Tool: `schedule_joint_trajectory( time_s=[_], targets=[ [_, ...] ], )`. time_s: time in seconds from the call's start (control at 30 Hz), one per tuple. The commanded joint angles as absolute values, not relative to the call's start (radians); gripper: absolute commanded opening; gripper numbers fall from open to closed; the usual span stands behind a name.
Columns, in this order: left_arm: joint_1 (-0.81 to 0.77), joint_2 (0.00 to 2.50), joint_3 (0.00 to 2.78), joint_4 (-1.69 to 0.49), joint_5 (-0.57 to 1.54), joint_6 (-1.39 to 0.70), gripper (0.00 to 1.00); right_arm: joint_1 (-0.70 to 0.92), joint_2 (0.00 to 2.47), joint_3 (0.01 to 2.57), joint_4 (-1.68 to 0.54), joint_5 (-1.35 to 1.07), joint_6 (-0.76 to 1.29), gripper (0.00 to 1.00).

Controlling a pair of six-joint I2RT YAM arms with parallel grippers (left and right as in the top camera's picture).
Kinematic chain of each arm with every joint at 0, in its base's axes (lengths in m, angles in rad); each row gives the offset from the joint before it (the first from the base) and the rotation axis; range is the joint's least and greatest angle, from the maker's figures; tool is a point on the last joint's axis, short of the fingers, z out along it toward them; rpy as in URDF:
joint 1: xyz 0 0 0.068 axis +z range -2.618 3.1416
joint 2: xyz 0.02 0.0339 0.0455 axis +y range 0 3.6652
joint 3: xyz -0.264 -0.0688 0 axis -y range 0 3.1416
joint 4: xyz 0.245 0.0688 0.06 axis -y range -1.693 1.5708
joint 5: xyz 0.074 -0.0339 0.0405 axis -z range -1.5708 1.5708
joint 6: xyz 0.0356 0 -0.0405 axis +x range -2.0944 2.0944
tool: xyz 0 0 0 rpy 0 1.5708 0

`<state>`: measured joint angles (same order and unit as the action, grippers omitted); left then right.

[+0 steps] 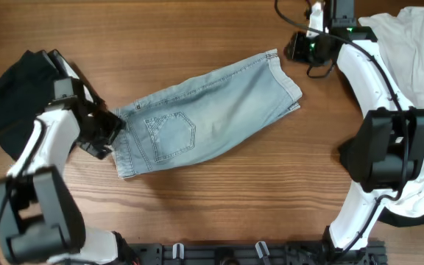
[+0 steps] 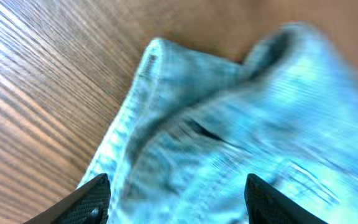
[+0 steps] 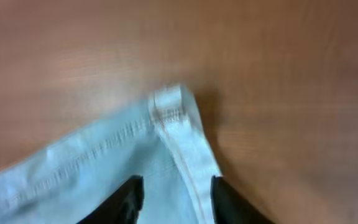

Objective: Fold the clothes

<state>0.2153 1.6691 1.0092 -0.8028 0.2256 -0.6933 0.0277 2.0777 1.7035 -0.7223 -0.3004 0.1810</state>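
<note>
1. Overhead view: recorded the denim shorts (image 1: 219,110) lying folded and flat across the middle of the table (image 1: 212,213), set diagonally, with the waistband end to the left and the hemmed leg end to the upper right.
2. Overhead view only: logged a black garment (image 1: 9,103) heaped at the left edge and a white shirt (image 1: 418,66) spread at the right edge, both apart from the shorts. Saw neither from the wrist views.
3. Overhead view: placed the left tool (image 1: 111,131) at the waistband end and the right tool (image 1: 297,50) just beside the upper hem corner.
4. Left wrist view: found the left tool spread wide, fingers (image 2: 92,199) to either side of rumpled denim, with nothing clamped. Noted close detail here of a raised fold and a stitched edge, not legible from overhead.
5. Right wrist view, blurred: found the right tool partly open, with the hem band running between the fingers (image 3: 129,199). Could not tell whether touching the cloth; no grip on it evident.
6. Noted one stitched back pocket (image 1: 171,136) near the waistband, lying flat. Could not tell the contents.
7. Counted: one pair of denim shorts, two black garments, one white shirt, two arms, two tools.
</note>
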Motion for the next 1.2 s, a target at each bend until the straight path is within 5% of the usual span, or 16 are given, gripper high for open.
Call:
schedule_joint_trajectory(
  time_s=[0.0,0.03,0.07,0.37,0.57,0.63,0.67,0.73,0.83,0.97,1.17],
  targets=[
    [0.214,1.569,1.023,-0.801,0.19,-0.695,0.76,0.049,2.085,1.635,-0.773,-0.31,0.097,0.3],
    [0.214,1.569,1.023,-0.802,0.185,-0.694,0.96,0.049,2.091,1.584,-0.769,-0.298,0.097,0.3],
    [0.214,1.574,1.02,-0.804,0.185,-0.694,1.0,0.049,2.091,1.531,-0.751,-0.298,0.097,0.3],
    [0.213,1.613,0.87,-0.748,0.17,-0.604,0.98,0.035,2.066,1.501,-0.823,-0.171,0.164,0.45],
    [0.165,1.63,0.76,-0.553,0.272,-0.448,0.75,0.035,1.909,1.57,-0.913,-0.183,0.165,0.47],
    [0.129,1.642,0.756,-0.533,0.25,-0.448,0.47,0.036,1.904,1.57,-0.949,-0.208,0.159,0.47],
    [0.12,1.642,0.756,-0.529,0.246,-0.448,0.23,0.043,1.905,1.569,-0.963,-0.21,0.157,0.47],
    [0.121,1.642,0.759,-0.53,0.246,-0.448,0.09,0.06,1.905,1.569,-0.977,-0.21,0.158,0.47],
    [0.121,1.642,0.823,-0.617,0.246,-0.447,0.04,0.121,1.907,1.566,-1.01,-0.211,0.156,0.43],
    [0.121,1.628,1.167,-0.983,0.204,-0.396,0.04,0.286,1.925,1.525,-0.978,-0.271,0.131,0.09],
    [0.12,1.608,1.577,-1.277,0.221,-0.396,0.04,0.516,2.042,1.48,-0.818,-0.453,0.16,0.06]
  ],
)
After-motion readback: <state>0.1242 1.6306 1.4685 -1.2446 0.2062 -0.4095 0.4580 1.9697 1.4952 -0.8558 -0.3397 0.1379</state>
